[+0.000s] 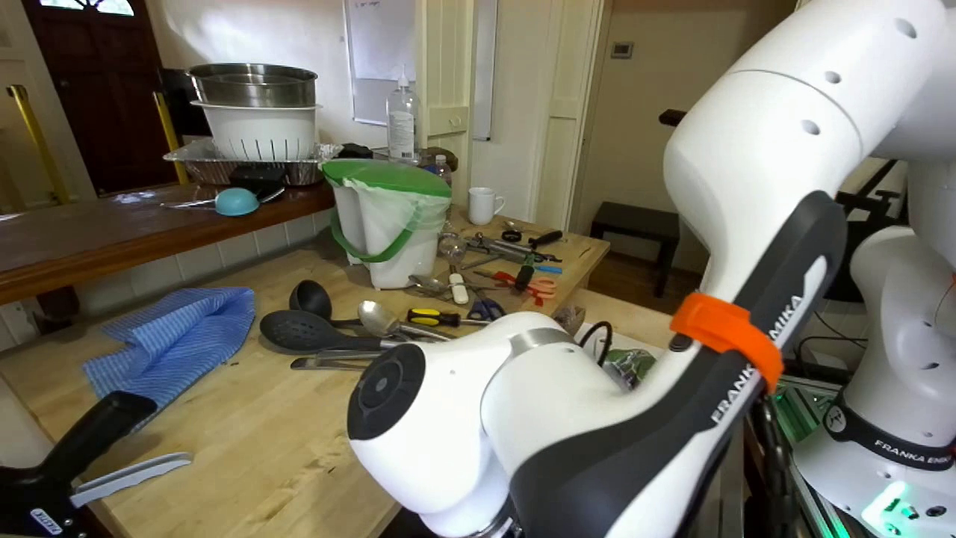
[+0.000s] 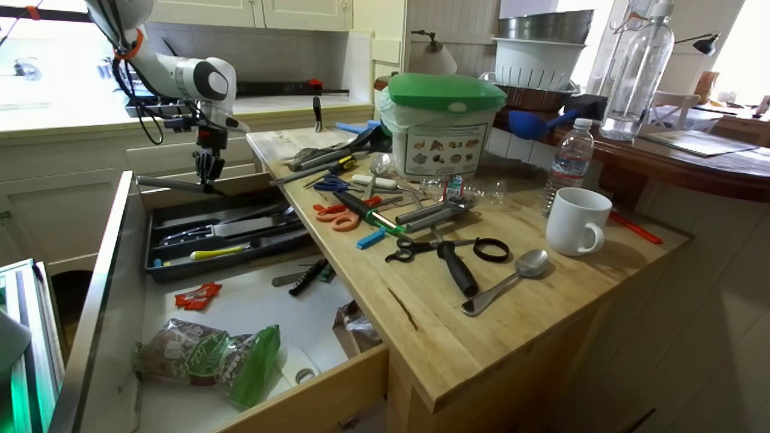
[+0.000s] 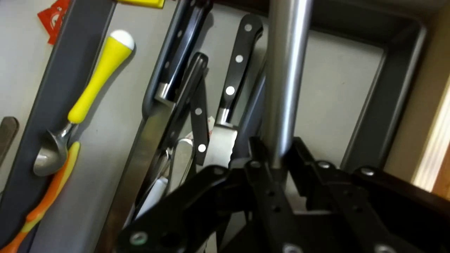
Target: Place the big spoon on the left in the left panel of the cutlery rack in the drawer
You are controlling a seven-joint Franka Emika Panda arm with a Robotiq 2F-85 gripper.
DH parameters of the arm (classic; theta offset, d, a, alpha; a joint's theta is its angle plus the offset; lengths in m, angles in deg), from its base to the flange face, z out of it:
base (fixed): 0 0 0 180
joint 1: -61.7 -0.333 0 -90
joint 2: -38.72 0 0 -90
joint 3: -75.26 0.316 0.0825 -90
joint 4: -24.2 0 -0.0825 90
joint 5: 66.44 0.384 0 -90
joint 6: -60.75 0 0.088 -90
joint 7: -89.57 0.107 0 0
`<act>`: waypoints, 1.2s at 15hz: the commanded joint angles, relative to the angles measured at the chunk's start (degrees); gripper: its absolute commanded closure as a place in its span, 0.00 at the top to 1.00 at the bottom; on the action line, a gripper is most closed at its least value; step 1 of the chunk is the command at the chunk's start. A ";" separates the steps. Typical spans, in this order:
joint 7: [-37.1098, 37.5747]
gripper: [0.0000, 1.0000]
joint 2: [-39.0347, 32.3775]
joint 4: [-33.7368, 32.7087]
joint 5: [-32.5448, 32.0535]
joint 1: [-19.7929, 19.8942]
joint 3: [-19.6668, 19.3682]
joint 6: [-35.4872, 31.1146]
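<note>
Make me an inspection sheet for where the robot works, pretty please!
Surface: flat, pale wooden worktop; thin dark streak in it.
Job's things: probable big spoon, long round grey-metal handle showing, head unclear; dark divided rectangular rack, holding black-handled knives, inside the open pale wooden drawer.
Clutter: crumpled blue-striped cloth, round white mug, black-and-yellow screwdriver.
Gripper: black two-fingered gripper, shut on the handle, above the rack.
Cables: thin black cable loop beside the white jointed arm.
Surroundings: round steel bowl on white slotted plastic colander.
</note>
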 commanded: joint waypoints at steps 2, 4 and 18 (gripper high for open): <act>14.86 0.06 2.54 3.23 -4.58 -4.05 -2.29 -1.90; 18.91 0.06 2.43 3.07 -6.77 -4.30 -2.59 -1.16; 6.56 0.22 0.07 -0.10 -14.94 0.95 -3.07 -0.39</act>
